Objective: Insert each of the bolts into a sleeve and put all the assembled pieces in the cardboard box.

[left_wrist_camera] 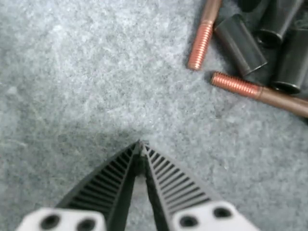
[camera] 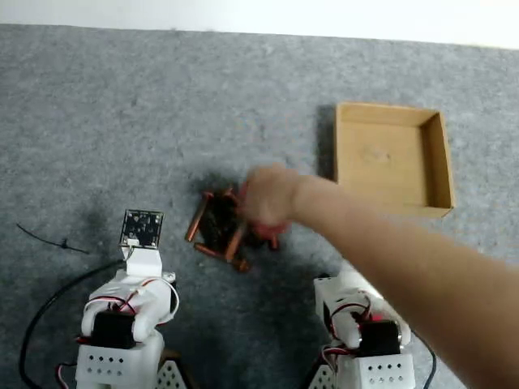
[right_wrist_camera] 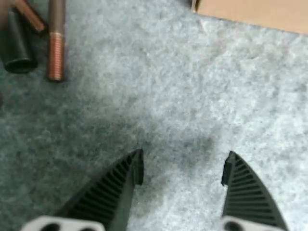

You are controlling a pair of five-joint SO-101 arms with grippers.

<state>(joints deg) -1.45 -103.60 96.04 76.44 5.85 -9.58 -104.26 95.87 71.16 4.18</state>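
While I watch from my desk, a person's hand [camera: 268,194] sits on the pile of bolts [camera: 197,217] and sleeves [camera: 217,220] near the middle of the grey table [camera: 122,121], its forearm [camera: 422,275] coming in from about 4 o'clock. The hand is blurred and knuckles-up, and I cannot tell whether it is open, closed or holding a piece. The cardboard box [camera: 381,158] stands at roughly 2 o'clock from the pile, apart from it. My left arm [camera: 126,312] is at 7 o'clock on the table and my right arm [camera: 361,332] at 5 o'clock, with the forearm crossing above the right one.

On its own wrist camera the left gripper [left_wrist_camera: 140,144] has its ribbed fingers pressed tip to tip over bare felt, with nothing between them. Two copper bolts with threaded ends lie near it, beside a cluster of black sleeves. The right gripper [right_wrist_camera: 183,166] is spread wide over bare felt. A bolt and a sleeve lie side by side farther off, and a corner of the box shows beyond. A thin black strand [camera: 49,241] lies at 9 o'clock from the pile, well apart.
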